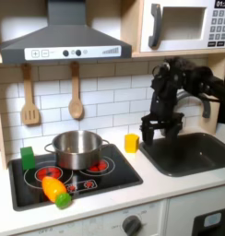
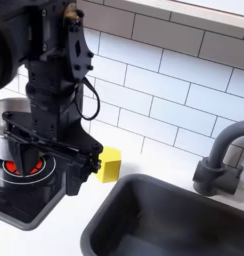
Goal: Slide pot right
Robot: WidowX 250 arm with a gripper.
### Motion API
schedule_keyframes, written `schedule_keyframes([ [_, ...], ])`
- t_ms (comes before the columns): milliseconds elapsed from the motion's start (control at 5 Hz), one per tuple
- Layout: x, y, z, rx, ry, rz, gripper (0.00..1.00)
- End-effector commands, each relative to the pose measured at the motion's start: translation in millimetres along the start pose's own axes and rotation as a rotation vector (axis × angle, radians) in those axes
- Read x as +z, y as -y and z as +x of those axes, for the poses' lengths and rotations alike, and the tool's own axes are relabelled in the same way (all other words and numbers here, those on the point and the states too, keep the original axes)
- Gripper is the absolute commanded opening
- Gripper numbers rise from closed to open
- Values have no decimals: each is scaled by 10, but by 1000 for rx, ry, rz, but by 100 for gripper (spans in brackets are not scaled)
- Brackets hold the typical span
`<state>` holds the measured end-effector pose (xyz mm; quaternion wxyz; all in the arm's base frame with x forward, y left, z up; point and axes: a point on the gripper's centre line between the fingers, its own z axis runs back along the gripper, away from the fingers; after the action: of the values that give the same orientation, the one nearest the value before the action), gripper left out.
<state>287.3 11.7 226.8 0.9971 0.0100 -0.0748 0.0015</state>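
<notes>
The counter (image 1: pixel 170 184) carried a black stovetop (image 1: pixel 87 180) toward its left end in the first exterior view and a dark grey sink (image 1: pixel 193 152) at its right end. The pot (image 1: pixel 77 147) sat on the stovetop's back edge, over the red burners. The arm's tool (image 1: pixel 161 129) hung above the counter between the stovetop and the sink, well apart from the pot, fingers pointing down with a wide gap and nothing held. A yellow block (image 1: pixel 131 142) stood just beside the stovetop's back right corner. An orange-and-green toy (image 1: pixel 56 192) lay on the stovetop's front edge.
</notes>
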Motion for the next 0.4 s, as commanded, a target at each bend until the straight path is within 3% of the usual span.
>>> schedule_keyframes([
  [0,-111,-177,288,-18,27,38,100],
  [200,-206,-297,439,2,16,37,100],
])
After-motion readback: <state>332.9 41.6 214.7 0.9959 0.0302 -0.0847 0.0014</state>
